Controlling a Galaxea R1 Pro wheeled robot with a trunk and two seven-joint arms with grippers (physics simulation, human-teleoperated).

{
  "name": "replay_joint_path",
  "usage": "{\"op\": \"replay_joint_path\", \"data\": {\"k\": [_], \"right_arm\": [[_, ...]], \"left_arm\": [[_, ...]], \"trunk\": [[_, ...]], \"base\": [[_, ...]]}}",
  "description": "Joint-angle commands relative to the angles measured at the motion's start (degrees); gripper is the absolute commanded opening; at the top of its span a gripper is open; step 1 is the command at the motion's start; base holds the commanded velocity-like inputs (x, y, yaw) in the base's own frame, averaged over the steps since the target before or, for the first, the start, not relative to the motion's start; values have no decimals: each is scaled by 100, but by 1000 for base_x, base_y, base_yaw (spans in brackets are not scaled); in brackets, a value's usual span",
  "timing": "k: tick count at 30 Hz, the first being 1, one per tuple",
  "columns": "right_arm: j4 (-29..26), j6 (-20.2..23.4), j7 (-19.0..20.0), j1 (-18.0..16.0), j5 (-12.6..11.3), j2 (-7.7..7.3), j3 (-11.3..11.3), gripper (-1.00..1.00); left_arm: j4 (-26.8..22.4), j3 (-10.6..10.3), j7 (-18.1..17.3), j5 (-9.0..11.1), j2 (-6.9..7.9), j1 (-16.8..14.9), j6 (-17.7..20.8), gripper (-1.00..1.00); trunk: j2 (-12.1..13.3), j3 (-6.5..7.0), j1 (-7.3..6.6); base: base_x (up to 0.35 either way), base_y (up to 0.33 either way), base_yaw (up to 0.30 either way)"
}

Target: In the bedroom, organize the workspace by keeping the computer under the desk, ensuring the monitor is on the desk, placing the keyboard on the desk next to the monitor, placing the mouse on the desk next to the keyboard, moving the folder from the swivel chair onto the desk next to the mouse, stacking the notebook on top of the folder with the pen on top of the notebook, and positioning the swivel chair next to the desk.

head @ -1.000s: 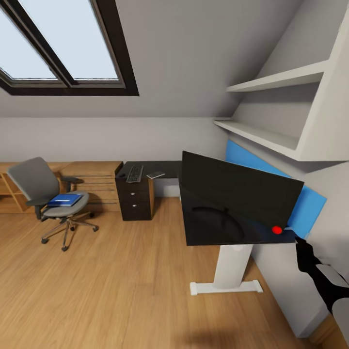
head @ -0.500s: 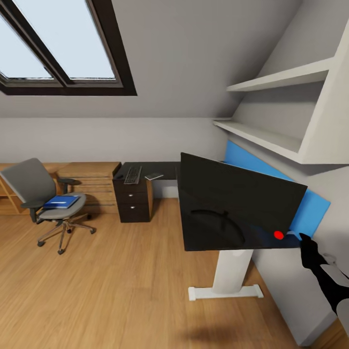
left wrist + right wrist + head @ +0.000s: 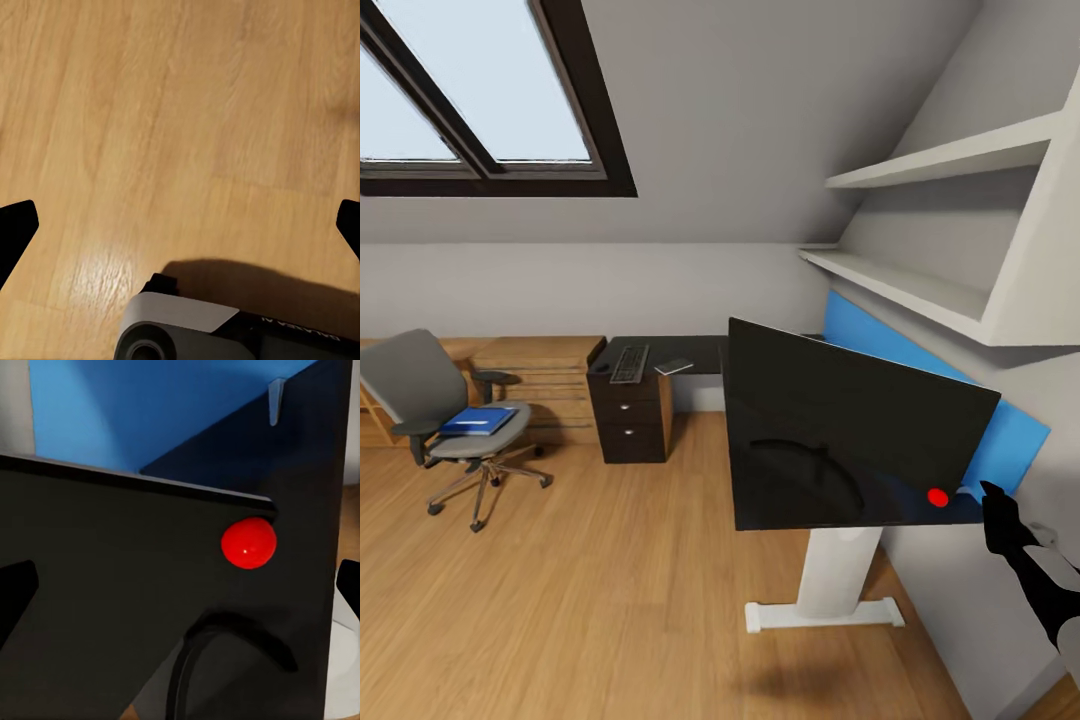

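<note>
The wide black flat-screen monitor (image 3: 855,440) already stands on the near wing of the glossy black L-shaped desk (image 3: 700,352), so the right gripper (image 3: 184,577) faces it with fingers spread, empty. Far left, the flat bright blue folder (image 3: 478,420) lies on the grey-fabric swivel chair (image 3: 445,420), awaiting transfer; the left gripper (image 3: 180,225) hangs over the wood floor (image 3: 165,120), fingers spread.

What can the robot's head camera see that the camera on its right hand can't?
The head view alone takes in the room: the swivel chair with the blue folder on its seat, the keyboard on the desk, and the skylight.

The right wrist view alone gives a close look at the right gripper's fingertips, spread wide.

Both show the monitor with its red dot and the blue wall panel.
</note>
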Motion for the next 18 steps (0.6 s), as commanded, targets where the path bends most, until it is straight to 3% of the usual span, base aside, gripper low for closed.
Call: {"op": "replay_joint_path", "data": {"k": [1, 10, 18], "right_arm": [[4, 36, 23, -6, -40, 3, -33, 100], [4, 36, 24, -6, -40, 2, -33, 100], [11, 42, 15, -6, -40, -41, -33, 100]], "left_arm": [[1, -45, 38, 61, 4, -8, -36, 100], [6, -54, 38, 68, 0, -8, -32, 100], [31, -67, 32, 71, -4, -8, -35, 100]], "trunk": [[-13, -13, 4], [-13, -13, 4], [-13, -13, 4]], "base": [[35, -14, 0], [190, -4, 0], [101, -15, 0]]}}
